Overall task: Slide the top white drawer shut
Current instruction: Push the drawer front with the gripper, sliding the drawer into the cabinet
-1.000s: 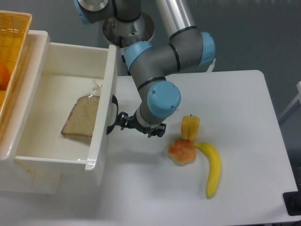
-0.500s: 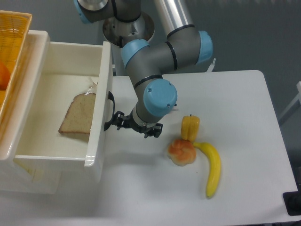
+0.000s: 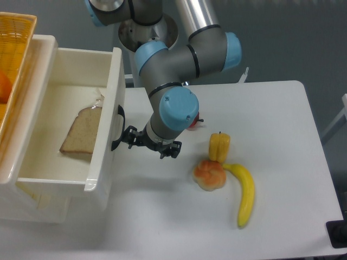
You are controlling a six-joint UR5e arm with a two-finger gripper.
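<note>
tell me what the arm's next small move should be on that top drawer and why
Probably keep pushing left. The gripper is at the black handle on the front of the top white drawer, and the drawer sticks well out of the cabinet, with the bread slice in plain view inside. The push line looks clear, so a short leftward push seems right.

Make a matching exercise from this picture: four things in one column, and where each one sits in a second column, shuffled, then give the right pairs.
Things:
1. brown slice of bread
2. long yellow banana
3. yellow woven basket
4. black arched handle

Places:
A. on the white table, right of the round orange pastry
B. on the front of the top white drawer
C. inside the top white drawer
D. top left corner, on the cabinet

Pairs: 1-C, 2-A, 3-D, 4-B
</note>
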